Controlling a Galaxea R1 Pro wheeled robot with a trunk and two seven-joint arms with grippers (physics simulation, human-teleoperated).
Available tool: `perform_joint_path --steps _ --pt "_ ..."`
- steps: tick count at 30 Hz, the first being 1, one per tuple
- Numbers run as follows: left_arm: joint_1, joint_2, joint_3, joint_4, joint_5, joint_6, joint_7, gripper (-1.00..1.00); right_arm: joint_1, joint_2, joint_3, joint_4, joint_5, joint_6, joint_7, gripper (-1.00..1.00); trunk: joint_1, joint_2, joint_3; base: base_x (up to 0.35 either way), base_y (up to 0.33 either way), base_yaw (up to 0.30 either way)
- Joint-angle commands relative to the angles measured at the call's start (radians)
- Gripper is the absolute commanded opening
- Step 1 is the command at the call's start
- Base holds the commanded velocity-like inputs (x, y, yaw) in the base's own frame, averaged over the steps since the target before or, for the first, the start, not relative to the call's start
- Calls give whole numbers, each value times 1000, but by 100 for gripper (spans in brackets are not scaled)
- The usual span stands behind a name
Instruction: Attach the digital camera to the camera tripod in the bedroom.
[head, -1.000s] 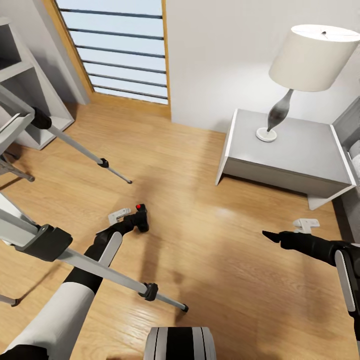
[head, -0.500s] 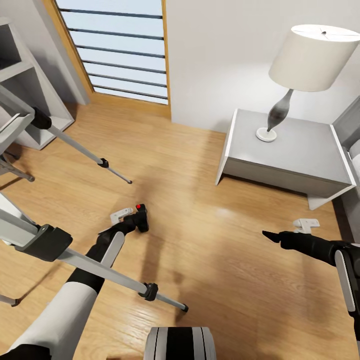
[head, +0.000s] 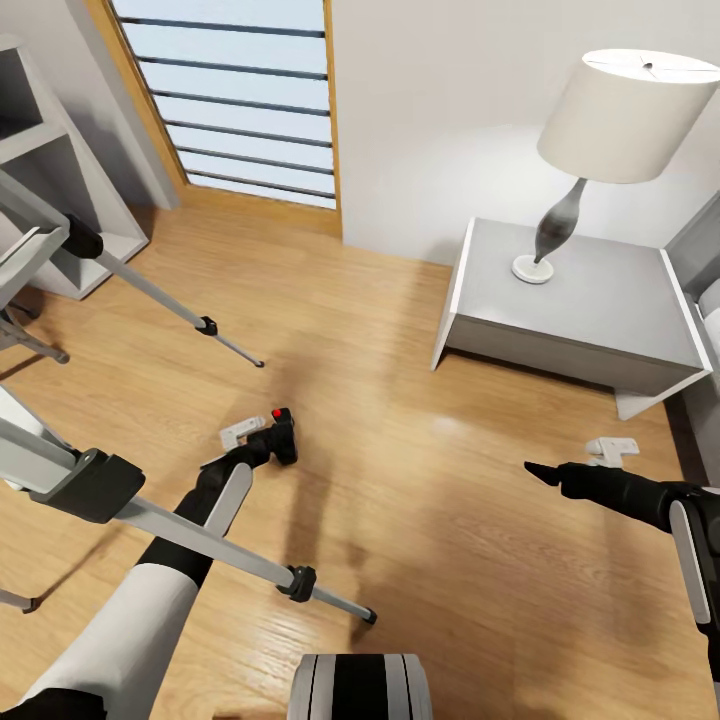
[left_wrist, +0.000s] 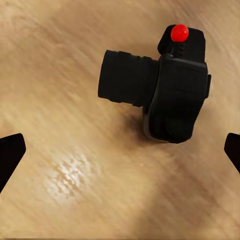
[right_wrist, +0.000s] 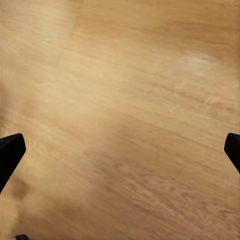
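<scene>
The digital camera lies on the light wood floor, black with a red button on top and its lens pointing sideways. My left gripper hangs open just above it, its two fingertips spread wide to either side, not touching it. From the head view the camera pokes out past the left gripper. Silver legs of the camera tripod cross the left side, one with a black joint passing over my left forearm. My right gripper hovers open over bare floor.
A grey nightstand with a white lamp stands at the back right by the white wall. A barred window reaches down to the floor at the back. Grey shelving stands at far left. Open wood floor lies between my arms.
</scene>
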Motion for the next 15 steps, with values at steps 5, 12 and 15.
perform_joint_path --steps 5,12,15 --pt "0 -8 -3 -1 9 0 19 100 0 0 -1 -1 3 6 5 100 0 0 -1 0 0 0" --pt "0 -12 -4 -1 9 -1 24 100 0 0 -1 -1 3 6 5 100 0 0 -1 0 0 -44" --pt "0 -12 -4 -1 8 -1 24 100 1 0 -1 -1 3 6 5 100 0 0 -1 0 0 -148"
